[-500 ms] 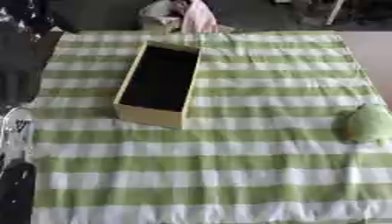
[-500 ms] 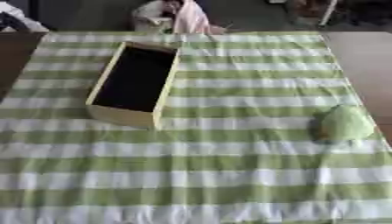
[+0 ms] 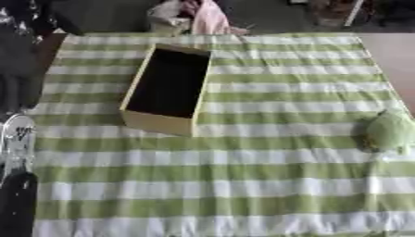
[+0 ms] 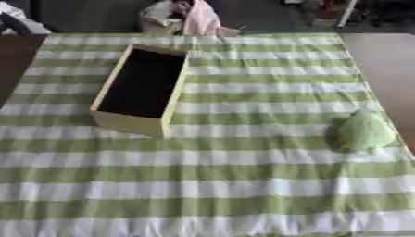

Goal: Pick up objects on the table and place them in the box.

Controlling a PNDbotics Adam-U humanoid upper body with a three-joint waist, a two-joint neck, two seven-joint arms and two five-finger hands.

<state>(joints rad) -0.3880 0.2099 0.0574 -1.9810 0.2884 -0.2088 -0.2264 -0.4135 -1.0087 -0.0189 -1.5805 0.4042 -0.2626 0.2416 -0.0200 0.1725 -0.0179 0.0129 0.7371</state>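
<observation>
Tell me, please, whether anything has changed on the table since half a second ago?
Nothing has visibly changed. The box sits open in the same spot on the striped cloth, the green soft object lies unmoved near the right edge, and no hand has touched either.

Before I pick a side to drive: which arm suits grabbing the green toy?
Right. The green toy lies at the cloth's right edge, far from the box on the left; neither robot hand shows clearly.

Both views are softly blurred and evenly lit; the box [image 4: 139, 89] interior is lost in dark shadow.
</observation>
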